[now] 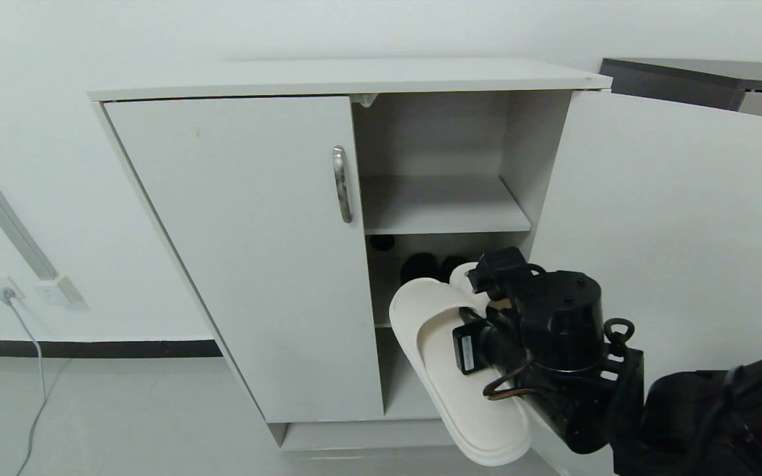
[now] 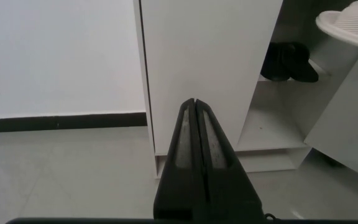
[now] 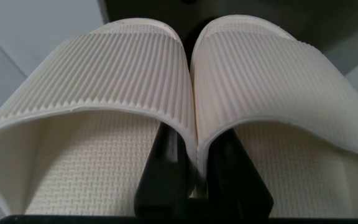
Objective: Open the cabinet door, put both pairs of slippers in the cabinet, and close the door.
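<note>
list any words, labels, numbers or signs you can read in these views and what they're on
No text can be read in any view.
Small label on the black housing at the right arm's wrist: print too small to read.
White slippers: ribbed pattern only, no print visible.
Cabinet: no markings visible.
Wall socket: no lettering can be made out.

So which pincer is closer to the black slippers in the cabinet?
Right. The right pincer, clamping the white slippers, is just in front of the black slippers; the left pincer sits back from the cabinet.
</note>
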`<state>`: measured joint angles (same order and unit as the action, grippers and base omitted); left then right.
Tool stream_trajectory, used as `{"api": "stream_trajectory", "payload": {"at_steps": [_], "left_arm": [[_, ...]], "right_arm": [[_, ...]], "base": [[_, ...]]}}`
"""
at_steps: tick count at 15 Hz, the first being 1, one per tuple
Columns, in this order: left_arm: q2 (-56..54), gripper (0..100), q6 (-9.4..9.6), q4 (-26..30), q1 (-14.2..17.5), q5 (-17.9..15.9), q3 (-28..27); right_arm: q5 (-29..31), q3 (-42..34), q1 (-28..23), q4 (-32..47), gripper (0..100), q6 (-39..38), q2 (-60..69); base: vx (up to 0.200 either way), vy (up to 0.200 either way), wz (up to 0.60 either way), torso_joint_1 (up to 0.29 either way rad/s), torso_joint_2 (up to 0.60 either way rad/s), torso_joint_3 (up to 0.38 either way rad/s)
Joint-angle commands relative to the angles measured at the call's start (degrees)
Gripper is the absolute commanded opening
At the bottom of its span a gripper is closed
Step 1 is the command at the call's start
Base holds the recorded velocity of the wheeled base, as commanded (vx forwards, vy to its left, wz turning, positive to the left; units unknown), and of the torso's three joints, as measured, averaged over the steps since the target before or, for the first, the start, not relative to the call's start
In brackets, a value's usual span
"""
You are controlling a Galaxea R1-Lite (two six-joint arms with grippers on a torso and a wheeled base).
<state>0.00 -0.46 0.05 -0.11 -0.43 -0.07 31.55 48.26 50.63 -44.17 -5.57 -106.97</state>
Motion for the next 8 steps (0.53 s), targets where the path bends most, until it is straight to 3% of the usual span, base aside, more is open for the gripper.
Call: {"api": "stream_trajectory", "payload": {"at_steps": [1,4,8], "left_arm": [[0.0,0,-0.06,0.04,0.02,-0.01,0.07],[0.0,0,0.02,-0.05,-0.07,-0.01,-0.01],[0.0,0,0.02,-0.05,0.02,-0.01,-0.01]], "right_arm": [[3.78,7.72,1.58,6.99,0,-3.66,-0.34],[10.37,16.86,2.37,17.54,0,-6.12,-0.61],[14.68,28.03,2.37,26.06,0,-6.47,-2.28]], "base": [[0.0,0.0,0.0,0.0,0.0,0.0],[0.0,0.0,0.0,0.0,0.0,0.0],[0.0,0.0,0.0,0.0,0.0,0.0]]}}
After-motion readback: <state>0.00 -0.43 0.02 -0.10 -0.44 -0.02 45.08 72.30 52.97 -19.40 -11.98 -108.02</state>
